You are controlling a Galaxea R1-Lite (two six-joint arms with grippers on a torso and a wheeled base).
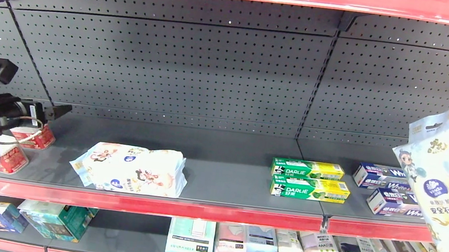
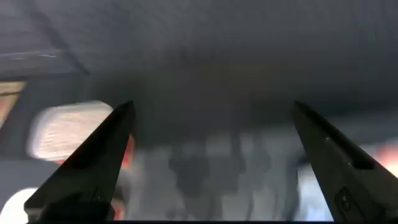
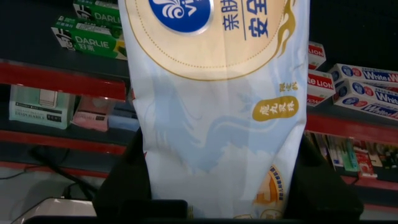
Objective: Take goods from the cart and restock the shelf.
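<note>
Tissue pack (image 3: 211,112) clamped between right fingers (image 3: 124,183), left fingers (image 2: 93,168) spread wide, empty, over shelf (image 1: 220,163)

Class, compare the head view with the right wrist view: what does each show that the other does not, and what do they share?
Head view only: the left hand, the lying tissue pack on the middle shelf, red tins and the pegboard back panel. Right wrist view only: red-and-white boxes and the floor below the shelves. Both: the held tissue pack in the right hand, green toothpaste boxes, blue-and-white toothpaste boxes.
</note>
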